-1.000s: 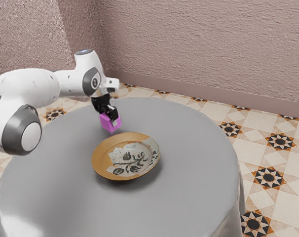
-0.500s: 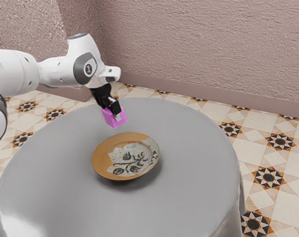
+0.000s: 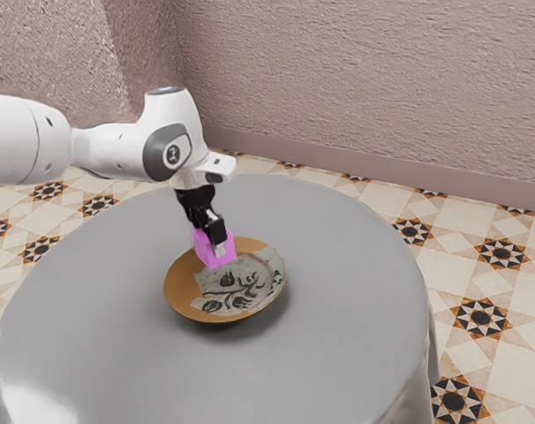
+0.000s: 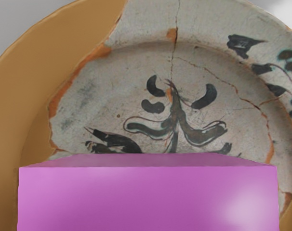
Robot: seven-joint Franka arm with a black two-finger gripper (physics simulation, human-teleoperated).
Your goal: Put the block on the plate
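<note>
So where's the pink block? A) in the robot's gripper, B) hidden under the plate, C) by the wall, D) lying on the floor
A: the black gripper is shut on the pink block, and the painted plate shows beyond it in the wrist view.

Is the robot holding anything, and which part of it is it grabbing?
Yes, a pink, cube-shaped block. The black two-finger claw pinches it by opposite sides: one fingertip presses a side face; the far one is hidden.

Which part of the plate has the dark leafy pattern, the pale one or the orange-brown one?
The pale, cracked part: dark leaf-like strokes are painted across it, while the orange-brown part is plain.
</note>
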